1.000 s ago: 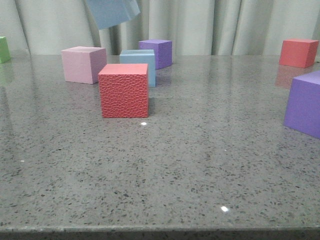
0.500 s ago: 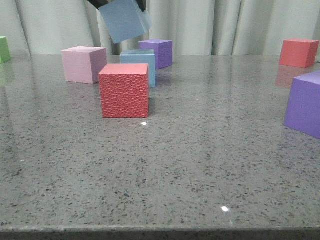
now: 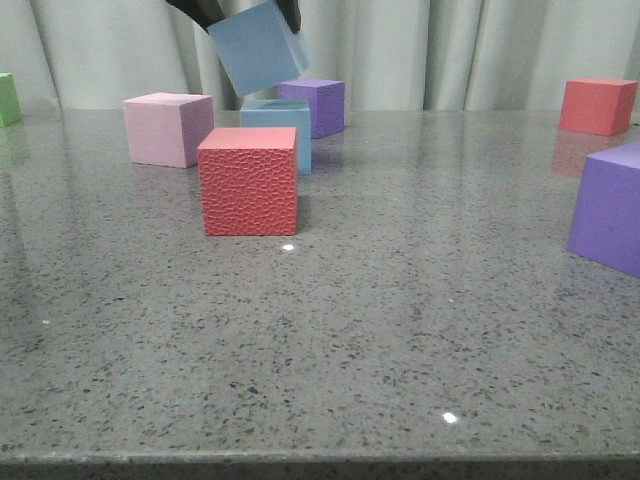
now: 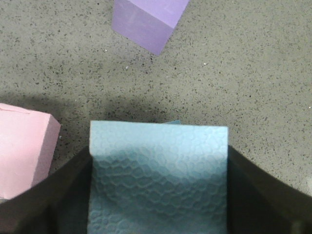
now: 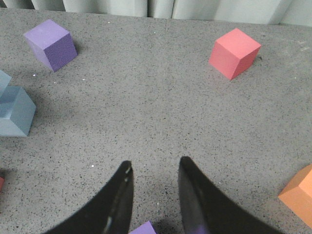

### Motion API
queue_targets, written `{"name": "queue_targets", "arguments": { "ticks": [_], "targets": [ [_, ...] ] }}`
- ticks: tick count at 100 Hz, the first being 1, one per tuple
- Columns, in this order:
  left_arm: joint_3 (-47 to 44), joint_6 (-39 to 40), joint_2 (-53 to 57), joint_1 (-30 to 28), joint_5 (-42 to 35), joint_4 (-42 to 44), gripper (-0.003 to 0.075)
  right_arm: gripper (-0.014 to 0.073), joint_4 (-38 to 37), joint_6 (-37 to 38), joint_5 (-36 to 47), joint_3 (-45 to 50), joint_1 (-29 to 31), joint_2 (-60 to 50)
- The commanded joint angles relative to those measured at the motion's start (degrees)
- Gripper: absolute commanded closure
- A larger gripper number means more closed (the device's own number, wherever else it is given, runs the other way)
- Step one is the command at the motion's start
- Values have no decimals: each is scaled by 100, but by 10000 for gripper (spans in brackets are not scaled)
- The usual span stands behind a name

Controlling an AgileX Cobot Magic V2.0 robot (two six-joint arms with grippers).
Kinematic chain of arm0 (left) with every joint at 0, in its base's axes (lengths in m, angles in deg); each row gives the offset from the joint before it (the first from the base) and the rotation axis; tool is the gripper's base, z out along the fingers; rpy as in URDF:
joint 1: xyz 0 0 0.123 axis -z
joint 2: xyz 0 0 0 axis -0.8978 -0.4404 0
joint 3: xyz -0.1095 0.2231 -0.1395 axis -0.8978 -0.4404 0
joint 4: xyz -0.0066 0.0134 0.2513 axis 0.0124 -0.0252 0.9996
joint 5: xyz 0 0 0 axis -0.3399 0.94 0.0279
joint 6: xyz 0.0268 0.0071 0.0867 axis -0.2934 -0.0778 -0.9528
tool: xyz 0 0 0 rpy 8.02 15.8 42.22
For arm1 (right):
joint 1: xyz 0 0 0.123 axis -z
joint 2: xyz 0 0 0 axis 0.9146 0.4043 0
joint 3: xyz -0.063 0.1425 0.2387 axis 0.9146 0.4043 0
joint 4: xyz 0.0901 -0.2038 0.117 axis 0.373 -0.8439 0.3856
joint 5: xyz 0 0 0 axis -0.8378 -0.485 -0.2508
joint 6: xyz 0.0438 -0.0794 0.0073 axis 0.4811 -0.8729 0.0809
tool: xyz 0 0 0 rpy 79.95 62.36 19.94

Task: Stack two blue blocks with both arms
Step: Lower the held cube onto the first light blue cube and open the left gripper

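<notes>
My left gripper (image 3: pixel 243 10) is shut on a pale blue block (image 3: pixel 258 45) and holds it tilted in the air, just above and slightly left of the second blue block (image 3: pixel 278 122). That second block stands on the table behind the red textured cube (image 3: pixel 248 180). In the left wrist view the held block (image 4: pixel 158 165) fills the space between the dark jaws of the left gripper (image 4: pixel 158 151), and only a sliver of the lower block (image 4: pixel 173 122) shows past its edge. My right gripper (image 5: pixel 153 168) is open and empty above bare table, and the lower block (image 5: pixel 14 117) shows far to one side.
A pink cube (image 3: pixel 165 128) stands left of the lower blue block, and a purple cube (image 3: pixel 315 105) stands behind it. A red cube (image 3: pixel 597 105) and a large purple cube (image 3: pixel 610 205) are at the right. A green cube (image 3: pixel 8 98) is at the far left. An orange cube (image 5: pixel 297 195) lies near my right gripper.
My left gripper has carried the held blue block down and slightly right, closer to the blue block on the table. Nothing else has moved.
</notes>
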Motion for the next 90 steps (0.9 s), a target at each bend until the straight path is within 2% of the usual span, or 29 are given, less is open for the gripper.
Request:
{"name": "queue_targets", "arguments": {
  "ticks": [1, 23, 45, 55, 90],
  "targets": [
    [183, 53, 342, 48, -320, -52, 405, 346, -218, -9, 363, -131, 41, -133],
    [183, 53, 333, 48, -296, -80, 386, 346, -218, -9, 369, -131, 41, -133],
    [183, 0, 333, 48, -296, -80, 194, 346, -218, -9, 363, -131, 41, -133],
    [183, 0, 333, 48, -296, -80, 139, 346, -218, -14, 363, -131, 41, -133],
    [183, 0, 333, 48, -333, -102, 136, 346, -295, -14, 368, -131, 41, -133]
  ]
}}
